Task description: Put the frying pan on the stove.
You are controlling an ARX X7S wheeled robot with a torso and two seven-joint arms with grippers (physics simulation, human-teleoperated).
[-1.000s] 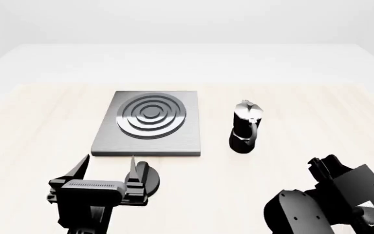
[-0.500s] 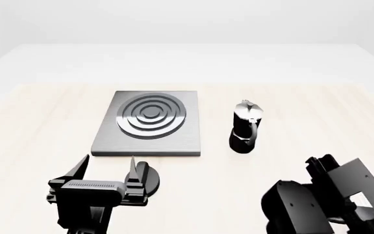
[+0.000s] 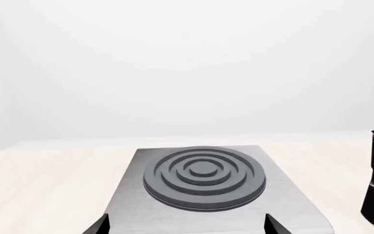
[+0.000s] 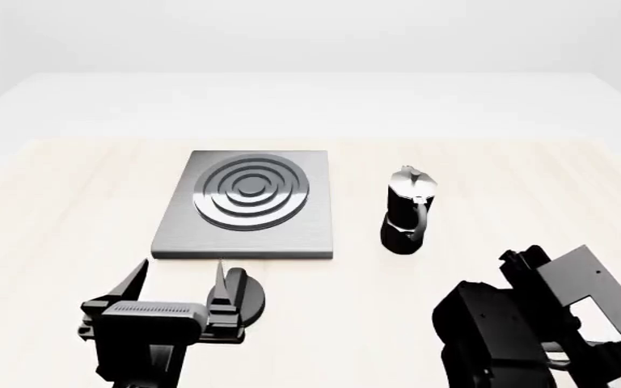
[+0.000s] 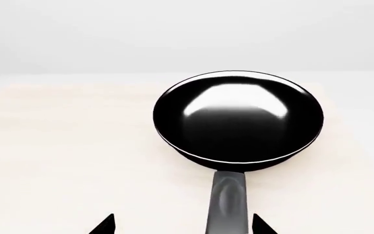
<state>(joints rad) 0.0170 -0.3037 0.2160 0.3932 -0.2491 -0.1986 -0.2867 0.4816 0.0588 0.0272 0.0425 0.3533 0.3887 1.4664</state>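
Pale wood worktop [image 4: 62, 234] against a white room: stove [image 4: 248, 212] mid-left, moka pot [image 4: 409, 212] just right of it, a small black round knob [image 4: 248, 296] near your left gripper [image 4: 175, 279], whose fingers stand spread. Frying pan [image 5: 239, 117] just shows at the right border of your head view and appears in your right wrist view, resting on the worktop, its handle [image 5: 226, 202] cut off at the frame edge between the parted fingers of your right gripper [image 5: 181, 225], not touching them. Since half a second ago, your right arm [image 4: 537, 323] has shifted slightly; everything else is unchanged.
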